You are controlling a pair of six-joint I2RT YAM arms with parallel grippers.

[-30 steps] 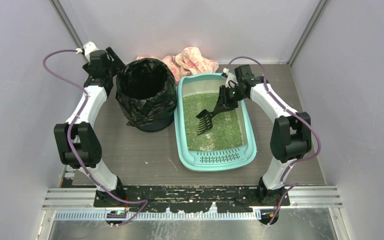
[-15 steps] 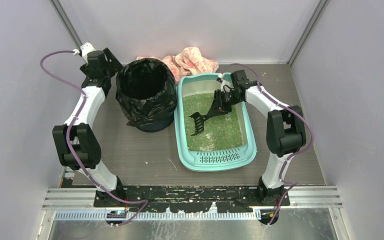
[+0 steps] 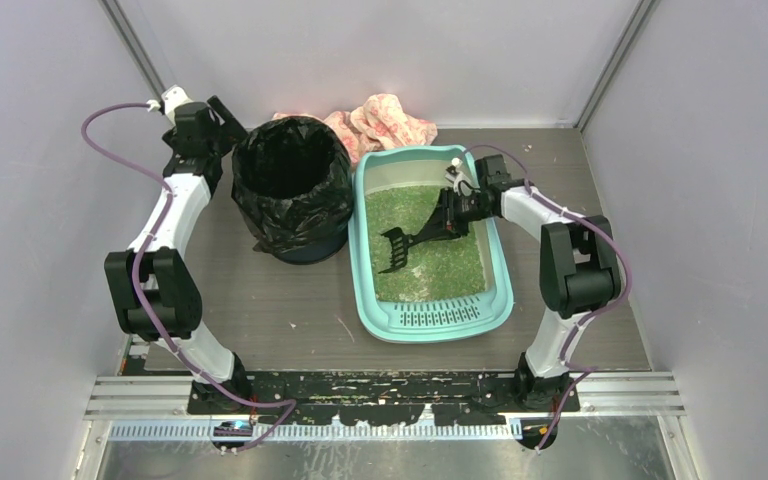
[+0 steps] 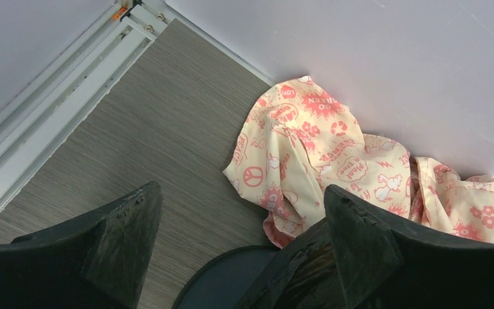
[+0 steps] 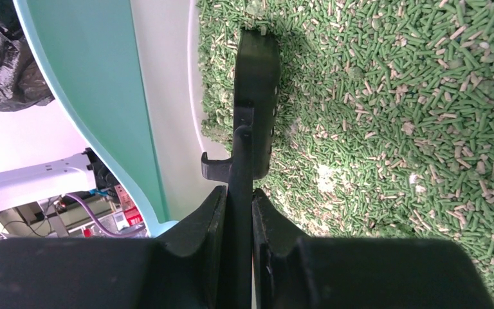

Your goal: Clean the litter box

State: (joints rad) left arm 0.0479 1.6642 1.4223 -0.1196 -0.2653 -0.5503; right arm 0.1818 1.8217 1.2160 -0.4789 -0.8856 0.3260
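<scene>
Clamping black scoop (image 5: 255,84) handle, right end effector (image 5: 238,196) over litter box (image 5: 96,77); left end effector (image 4: 239,190) spread wide beside bin (image 3: 290,190).

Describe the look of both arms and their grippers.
Both the left arm and right arm have white tubular links joined by bulky black joint housings, with a purple cable looping alongside each. The left gripper and right gripper each have two matte black, wedge-shaped fingers.
</scene>
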